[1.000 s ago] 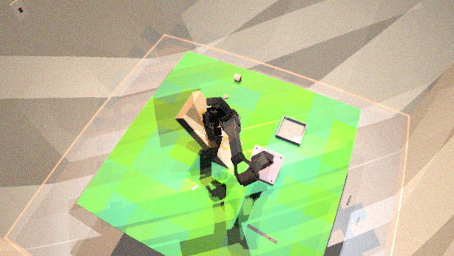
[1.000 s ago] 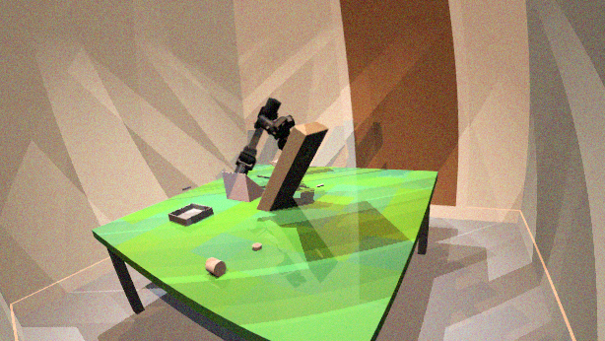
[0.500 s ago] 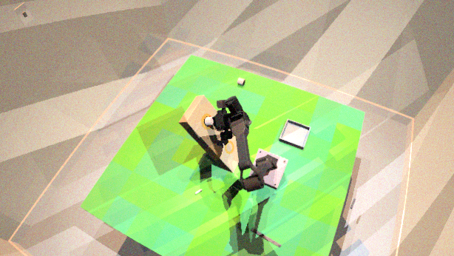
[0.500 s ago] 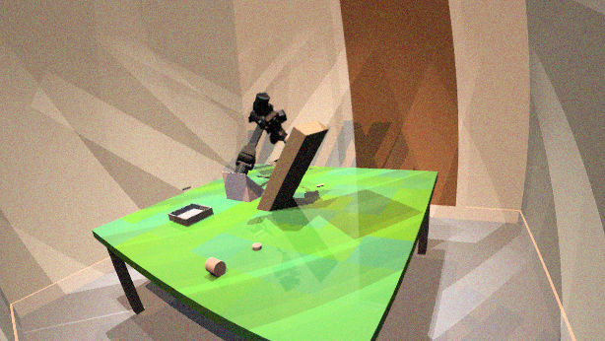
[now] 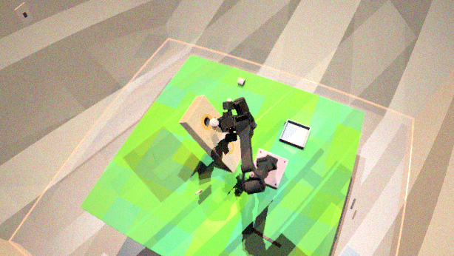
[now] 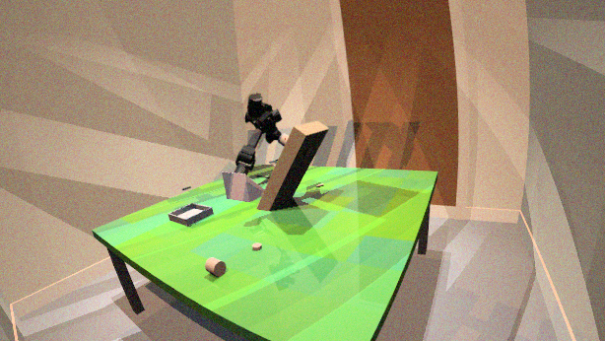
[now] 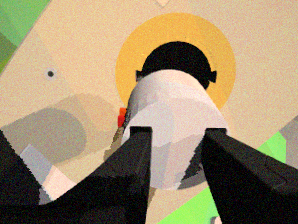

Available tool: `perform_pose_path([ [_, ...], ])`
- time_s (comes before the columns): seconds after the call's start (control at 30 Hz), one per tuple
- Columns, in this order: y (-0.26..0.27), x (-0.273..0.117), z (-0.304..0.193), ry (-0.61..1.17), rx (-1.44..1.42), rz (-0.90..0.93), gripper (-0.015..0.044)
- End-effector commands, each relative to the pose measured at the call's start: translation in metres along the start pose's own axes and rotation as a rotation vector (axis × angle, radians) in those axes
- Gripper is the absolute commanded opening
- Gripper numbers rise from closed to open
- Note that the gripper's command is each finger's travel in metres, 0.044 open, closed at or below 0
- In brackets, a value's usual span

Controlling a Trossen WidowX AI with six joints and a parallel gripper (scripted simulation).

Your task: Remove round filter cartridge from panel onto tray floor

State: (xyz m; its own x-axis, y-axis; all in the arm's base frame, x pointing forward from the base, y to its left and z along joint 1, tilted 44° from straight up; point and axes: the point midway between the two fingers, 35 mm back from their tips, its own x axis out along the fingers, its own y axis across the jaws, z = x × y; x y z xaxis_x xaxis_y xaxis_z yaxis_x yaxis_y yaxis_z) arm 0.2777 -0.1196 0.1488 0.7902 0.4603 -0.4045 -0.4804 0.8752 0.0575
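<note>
The white round filter cartridge is out of its hole, just in front of it and offset toward the lower part of the wrist view. My gripper is shut on it, fingertips at its outer face; the slots are hidden by the fingers. Whether its inner end is wholly clear of the hole's mouth is hard to tell. The tan service panel leans, with an orange ring around the dark hole. The dark-walled tray stands empty, away from the gripper.
A pale cylinder and a small disc lie on the green table in front of the panel in the exterior view. The arm's base stands by a pinkish block, between panel and tray side. A small pale piece lies behind the panel.
</note>
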Motion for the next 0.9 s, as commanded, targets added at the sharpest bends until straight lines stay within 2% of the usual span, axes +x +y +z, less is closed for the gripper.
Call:
perform_pose_path([
  [0.0, 0.008, 0.001, -0.007, -0.007, -0.009, -0.001, 0.0000],
  [0.57, 0.046, 0.008, -0.045, -0.006, -0.008, -0.001, 0.0000],
  [0.7, 0.042, 0.007, -0.042, 0.002, 0.007, 0.001, 0.0105],
  [0.87, 0.042, 0.007, -0.042, 0.002, 0.007, 0.001, 0.0115],
])
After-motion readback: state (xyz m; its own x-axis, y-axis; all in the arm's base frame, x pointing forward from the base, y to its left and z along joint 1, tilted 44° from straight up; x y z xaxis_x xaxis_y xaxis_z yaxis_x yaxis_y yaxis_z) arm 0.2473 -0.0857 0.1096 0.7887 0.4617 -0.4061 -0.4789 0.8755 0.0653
